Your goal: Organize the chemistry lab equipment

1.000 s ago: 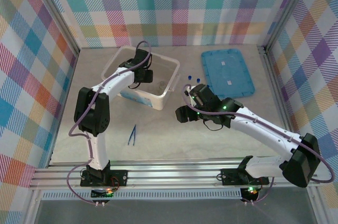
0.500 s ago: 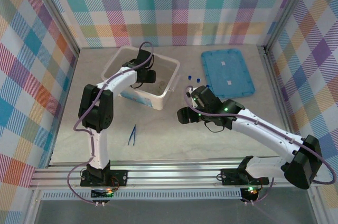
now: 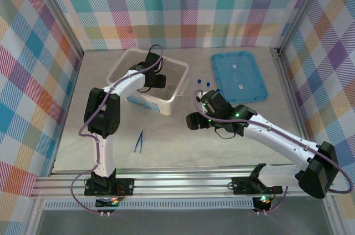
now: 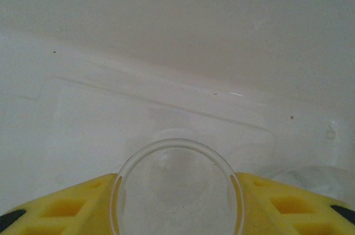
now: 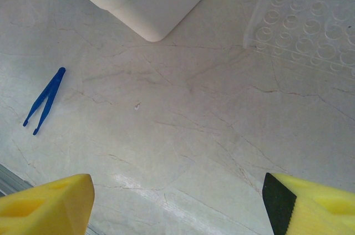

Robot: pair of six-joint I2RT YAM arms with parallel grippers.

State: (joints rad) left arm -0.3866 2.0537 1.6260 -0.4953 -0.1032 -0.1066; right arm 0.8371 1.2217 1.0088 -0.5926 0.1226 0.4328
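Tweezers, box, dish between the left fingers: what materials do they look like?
Tweezers: likely moulded plastic, matte dark blue, uniform colour, no metallic glint.
Box: translucent milky plastic, smooth, with a rounded corner.
Dish: clear glass or hard plastic, can't tell which; see-through with a thin bright rim.

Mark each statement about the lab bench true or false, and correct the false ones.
1. The tweezers lie on the table, outside the box. True.
2. The blue lid covers the box. False: it lies flat on the table, apart from the box, which is open.
3. The right hand holds the tweezers. False: it is open and empty above the table.
4. A round glass dish sits between the fingers of the left hand. True.
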